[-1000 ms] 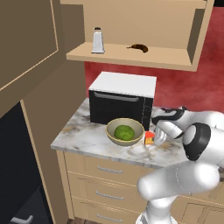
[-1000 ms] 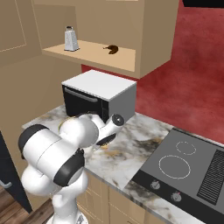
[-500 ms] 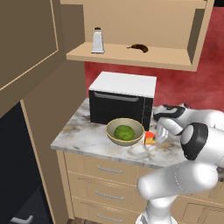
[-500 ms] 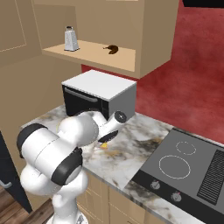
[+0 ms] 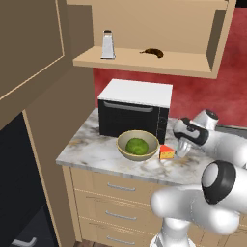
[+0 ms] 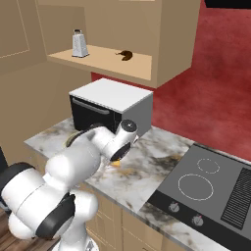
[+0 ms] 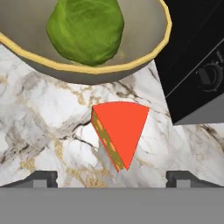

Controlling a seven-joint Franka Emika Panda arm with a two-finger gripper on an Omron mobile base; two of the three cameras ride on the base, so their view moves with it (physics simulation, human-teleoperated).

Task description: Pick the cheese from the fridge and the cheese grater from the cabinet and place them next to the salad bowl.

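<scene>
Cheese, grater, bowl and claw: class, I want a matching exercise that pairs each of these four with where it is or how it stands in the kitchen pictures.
Things:
1. cheese
2. cheese grater
3. salad bowl
4. claw

Places or states:
A. upright on the open cabinet shelf
B. on the counter in front of the microwave, lettuce inside
C. open, holding nothing, just beside the wedge
D. lying on the marble beside the bowl

Pairs: 1-D, 2-A, 3-B, 4-C
</scene>
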